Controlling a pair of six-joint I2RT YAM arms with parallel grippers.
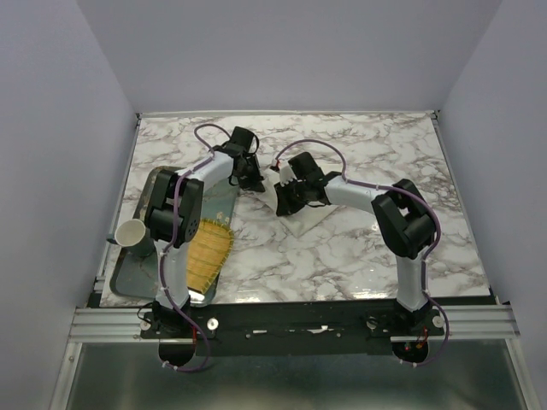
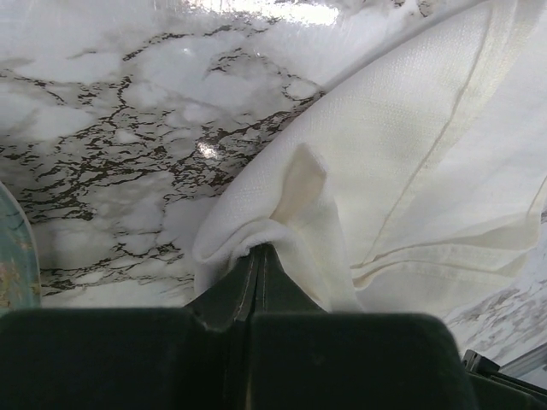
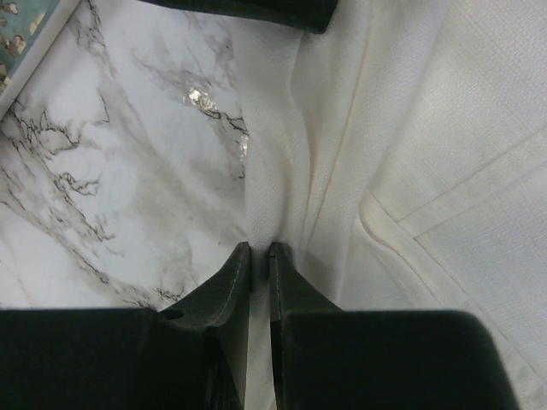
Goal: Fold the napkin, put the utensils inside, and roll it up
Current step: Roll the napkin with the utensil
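The cream-white napkin (image 1: 295,215) lies crumpled on the marble table between my two grippers. In the left wrist view my left gripper (image 2: 259,249) is shut on a bunched edge of the napkin (image 2: 410,162). In the right wrist view my right gripper (image 3: 260,248) is shut on a narrow fold of the napkin (image 3: 427,154), with the cloth running between its fingers. From above, the left gripper (image 1: 253,179) and right gripper (image 1: 285,195) are close together over the cloth. The spoon is not in view.
A grey tray (image 1: 128,275) sits at the table's left edge, holding a yellow woven mat (image 1: 209,248). A white mug stands by the left arm. The tray's teal edge shows in the wrist views (image 2: 12,256) (image 3: 24,19).
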